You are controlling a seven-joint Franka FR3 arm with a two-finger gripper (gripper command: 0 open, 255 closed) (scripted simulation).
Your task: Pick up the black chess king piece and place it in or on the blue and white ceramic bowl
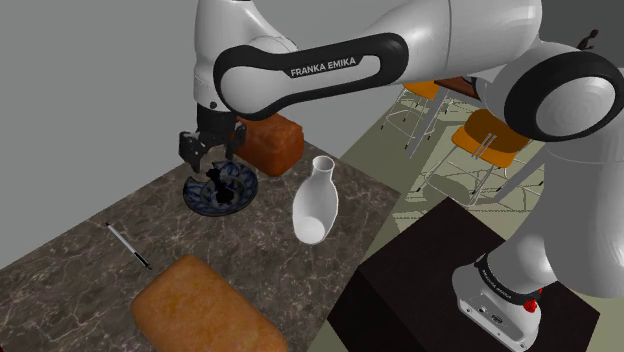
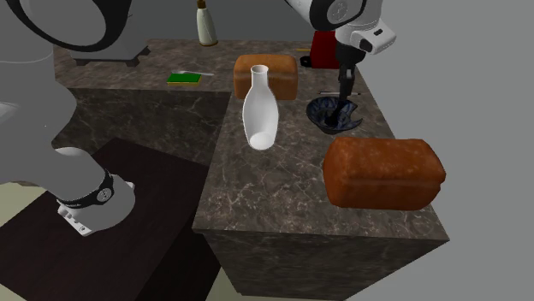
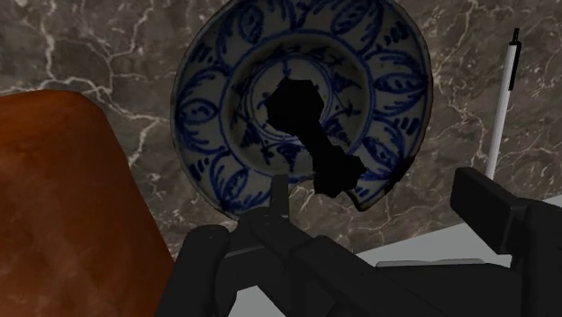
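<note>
Your king (image 3: 311,135) is plain flat black and lies on its side inside the bowl (image 3: 207,99), one end at the bowl's middle, the other toward the rim. The bowl is white with blue leaf patterning. Your claw (image 1: 212,155) hangs just above it, fingers spread apart and gripping nothing. In the shoulder view the bowl sits on the marbled bench (image 1: 80,250) at 9 o'clock of a white vase (image 1: 317,200). You can't tell what the vase holds.
</note>
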